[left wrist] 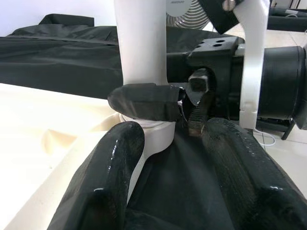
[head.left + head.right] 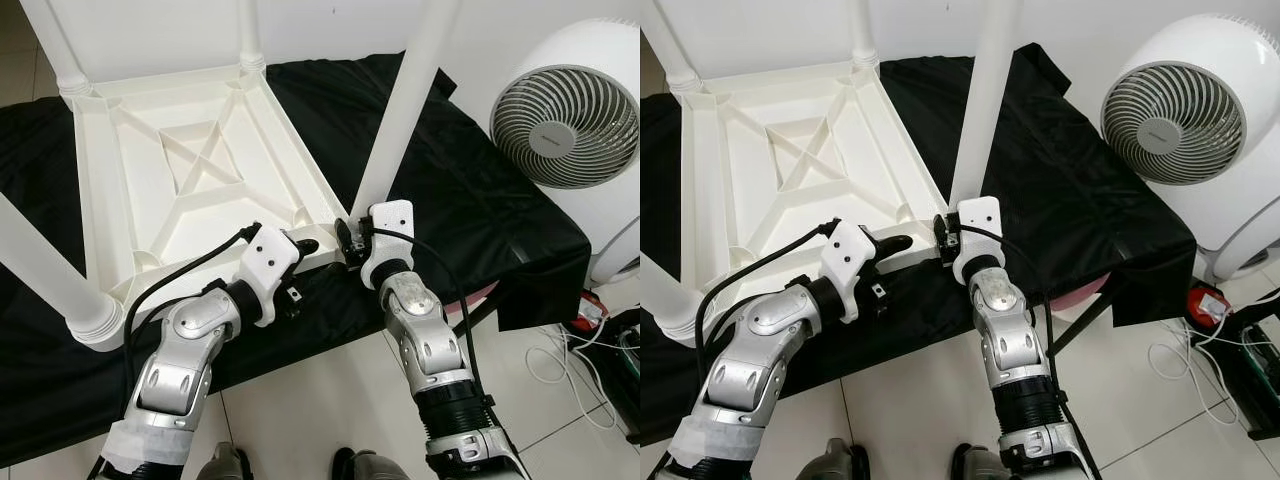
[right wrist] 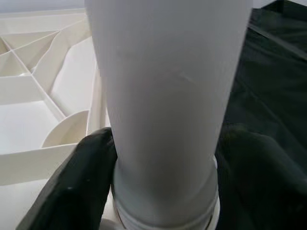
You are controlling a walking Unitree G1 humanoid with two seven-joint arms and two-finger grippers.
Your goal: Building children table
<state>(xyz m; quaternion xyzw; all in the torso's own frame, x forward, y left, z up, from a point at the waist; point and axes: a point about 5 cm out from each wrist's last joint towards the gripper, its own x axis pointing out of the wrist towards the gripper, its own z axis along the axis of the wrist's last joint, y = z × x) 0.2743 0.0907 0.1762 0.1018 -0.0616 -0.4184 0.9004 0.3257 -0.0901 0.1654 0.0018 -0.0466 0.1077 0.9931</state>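
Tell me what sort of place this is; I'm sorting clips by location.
Probably a room indoors: pale tiled floor, white wall, a round white fan, cables. An upturned white table lies on a black-draped surface.

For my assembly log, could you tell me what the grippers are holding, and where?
The right gripper clasps the table leg near its base; the left gripper holds nothing.

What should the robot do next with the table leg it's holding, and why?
Probably twist or press the leg further into its corner socket. The right gripper is closed around the leg's base, the table top lies upside down on the black cloth, and the left gripper rests beside that corner.
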